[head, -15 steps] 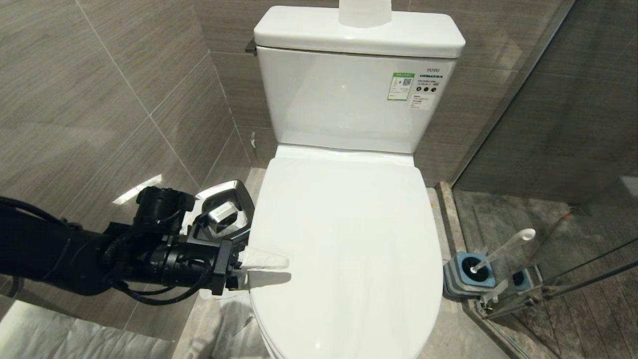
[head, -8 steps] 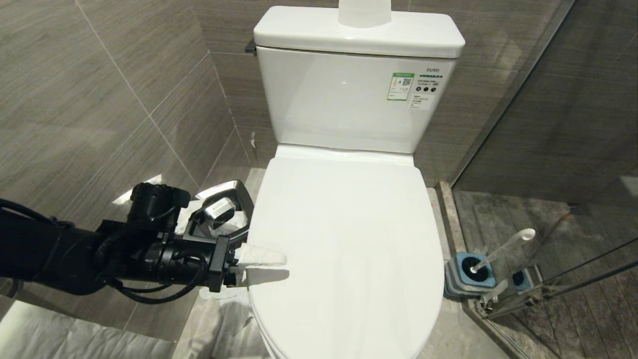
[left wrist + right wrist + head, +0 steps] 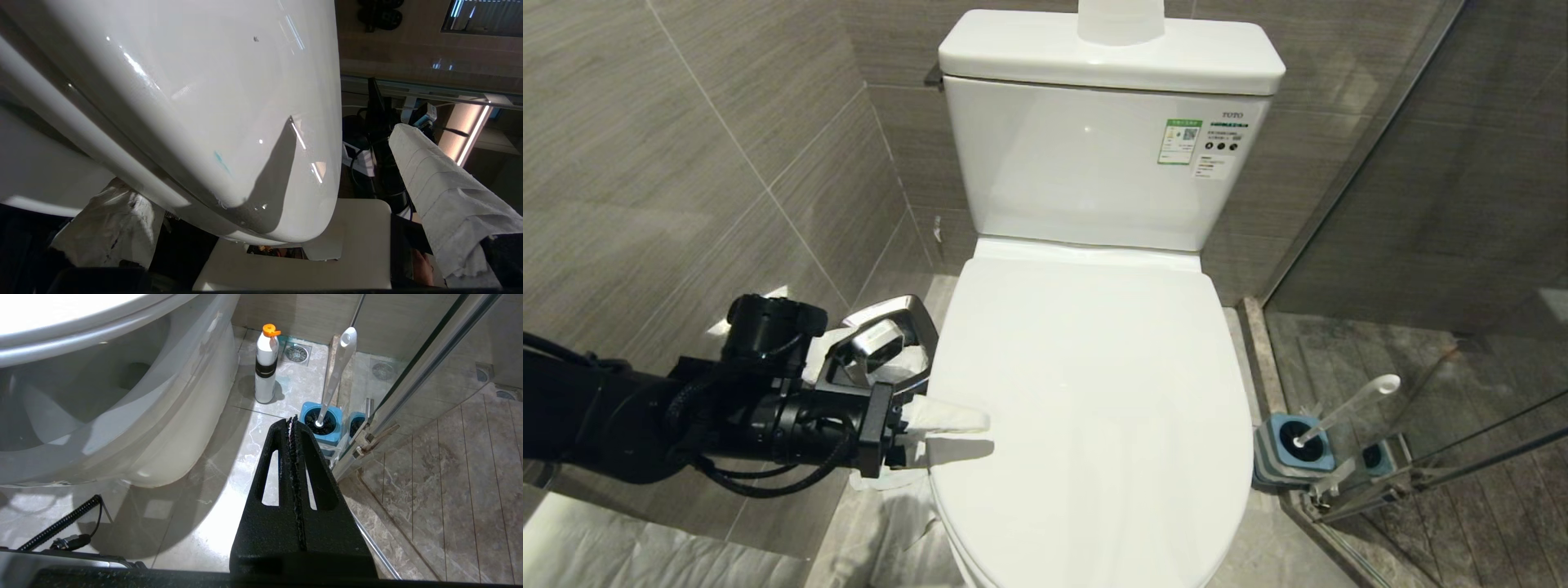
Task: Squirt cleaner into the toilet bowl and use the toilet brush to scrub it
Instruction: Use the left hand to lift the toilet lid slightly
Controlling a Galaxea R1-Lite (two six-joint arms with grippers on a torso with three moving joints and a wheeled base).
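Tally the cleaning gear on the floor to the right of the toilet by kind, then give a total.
Toilet brush: 1
Brush holder: 1
Bottle with an orange cap: 1
Total: 3

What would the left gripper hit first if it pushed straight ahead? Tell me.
Probably the partly raised toilet lid. The left gripper, open with cloth-wrapped fingers, points sideways across the lid's left edge. One finger lies above the lid, the other seems below its rim, so the edge would likely slide between them.
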